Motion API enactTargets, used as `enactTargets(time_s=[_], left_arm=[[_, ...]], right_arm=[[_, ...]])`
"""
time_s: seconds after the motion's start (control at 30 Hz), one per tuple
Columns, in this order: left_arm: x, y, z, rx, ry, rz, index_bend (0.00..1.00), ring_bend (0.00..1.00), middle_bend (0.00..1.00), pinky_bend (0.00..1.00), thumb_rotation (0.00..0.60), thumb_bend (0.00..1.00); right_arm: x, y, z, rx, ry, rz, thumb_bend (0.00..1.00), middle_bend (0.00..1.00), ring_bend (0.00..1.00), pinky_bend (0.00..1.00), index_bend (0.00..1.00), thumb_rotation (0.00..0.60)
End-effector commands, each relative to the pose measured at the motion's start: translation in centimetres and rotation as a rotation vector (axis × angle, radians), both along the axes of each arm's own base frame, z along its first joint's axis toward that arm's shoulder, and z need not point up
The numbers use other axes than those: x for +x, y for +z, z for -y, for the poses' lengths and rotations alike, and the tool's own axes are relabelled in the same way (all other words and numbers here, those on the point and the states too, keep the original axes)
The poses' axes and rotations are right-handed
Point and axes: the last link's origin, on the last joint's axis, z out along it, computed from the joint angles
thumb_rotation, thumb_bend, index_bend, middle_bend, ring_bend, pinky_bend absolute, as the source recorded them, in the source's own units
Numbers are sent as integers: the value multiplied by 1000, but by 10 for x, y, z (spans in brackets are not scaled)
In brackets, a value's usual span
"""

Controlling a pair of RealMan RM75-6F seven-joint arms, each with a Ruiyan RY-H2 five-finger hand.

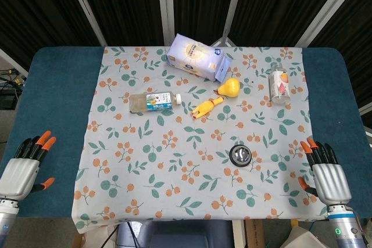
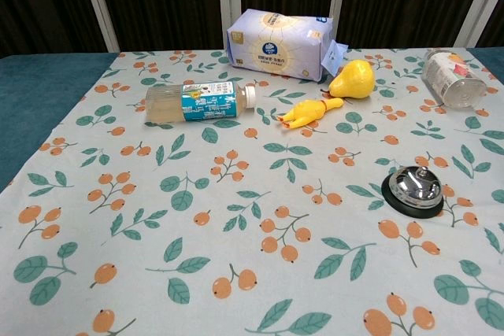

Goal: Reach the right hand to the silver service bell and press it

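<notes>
Head view: one silver service bell (image 1: 241, 155), two bottles, both hands empty, fingers apart.

This looks like a robot test lab rather than a home. Black curtains (image 1: 122, 4) on pale metal frame bars (image 1: 165, 4) close off the top of the frame. A teal table (image 1: 52, 103) fills the middle under a leaf-print cloth (image 1: 174, 161). Loose cables (image 1: 9, 79) trail at the left edge, and unrelated props lie scattered toward the upper middle.
</notes>
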Motion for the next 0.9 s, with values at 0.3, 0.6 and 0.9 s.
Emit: enactTargets(time_s=[0.3, 0.6, 0.9], left_arm=[[1, 2, 2, 10, -16, 3, 0, 0, 0, 0, 600, 54], [0, 5, -1, 29, -15, 28, 0, 0, 0, 0, 600, 54], [3, 4, -1, 36, -19, 29, 0, 0, 0, 0, 600, 54]], right_arm=[[7, -9, -2, 32, 19, 6, 320, 0, 0, 0, 0, 600], [24, -31, 14, 125, 77, 6, 457, 0, 0, 0, 0, 600], [46, -72, 36, 233, 137, -35, 823, 0, 0, 0, 0, 600]])
